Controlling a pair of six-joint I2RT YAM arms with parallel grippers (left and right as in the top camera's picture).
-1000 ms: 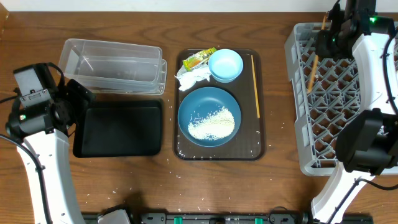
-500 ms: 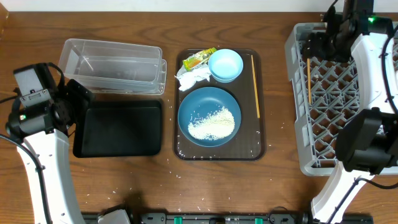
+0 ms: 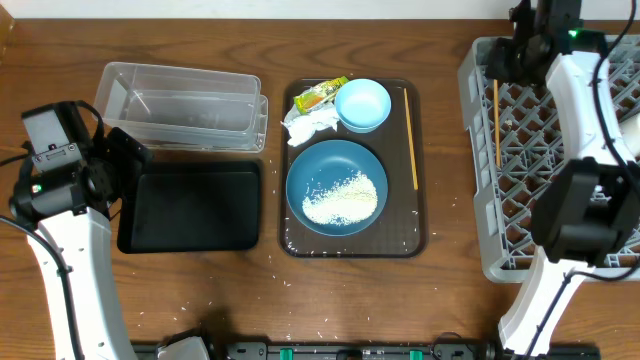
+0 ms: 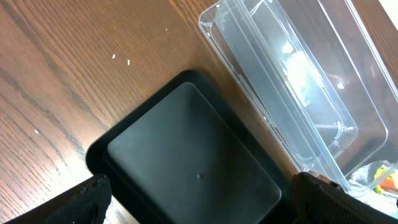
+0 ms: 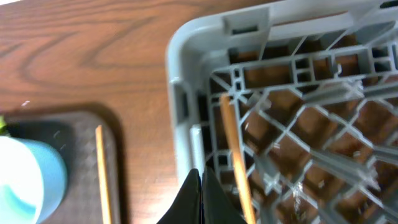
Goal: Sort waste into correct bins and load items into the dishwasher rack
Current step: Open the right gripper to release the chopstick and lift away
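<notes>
The right tool (image 5: 200, 186) has its fingers pressed together, holding nothing, at the far corner of the grey dishwasher rack (image 3: 476, 210), and one chopstick (image 3: 496, 125) lies inside on the grid. The second chopstick (image 3: 410, 140) lies on the brown tray (image 3: 420, 235) beside the dark blue plate (image 3: 320, 165) with rice (image 3: 342, 198), the light blue bowl (image 3: 362, 104), the napkin (image 3: 310, 125) and the wrapper (image 3: 318, 96). The left tool (image 4: 200, 183) stands wide apart and empty above the black tray (image 3: 190, 205), just beside the clear tub (image 3: 180, 105).

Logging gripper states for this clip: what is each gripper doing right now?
Left gripper: open, holding nothing, above the black tray.
Right gripper: shut, holding nothing; a chopstick lies in the rack beside it.
</notes>
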